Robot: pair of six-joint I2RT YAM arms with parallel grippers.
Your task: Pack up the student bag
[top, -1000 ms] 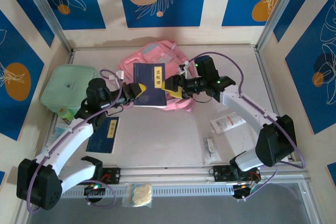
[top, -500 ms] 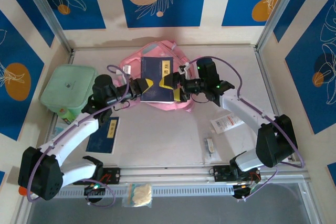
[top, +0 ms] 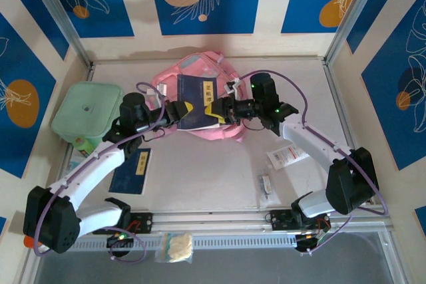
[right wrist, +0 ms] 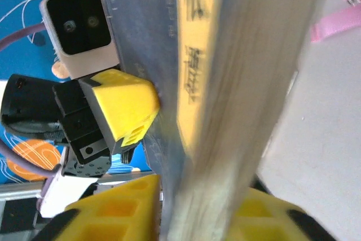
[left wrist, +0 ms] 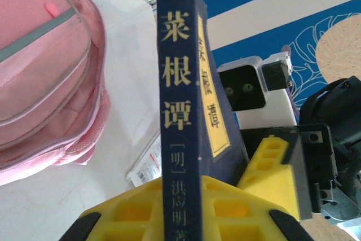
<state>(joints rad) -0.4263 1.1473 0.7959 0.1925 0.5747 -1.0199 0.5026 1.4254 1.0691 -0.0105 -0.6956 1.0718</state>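
Observation:
The student bag, a pink backpack with grey trim, lies at the back middle of the table; in the left wrist view the bag is at the left. A dark blue book with a yellow title label is held flat above it. My left gripper is shut on the book's spine side, and the spine stands between its yellow fingers. My right gripper is closing on the opposite edge, with the book's pale page edge between its yellow fingers.
A mint-green soft case sits at the left. A second blue book lies on the table by the left arm. A white packet and a small white item lie at the right. A packet rests at the near rail.
The book has moved a little farther back over the bag with the left gripper. The right gripper has come in and is closing on the book's right edge.

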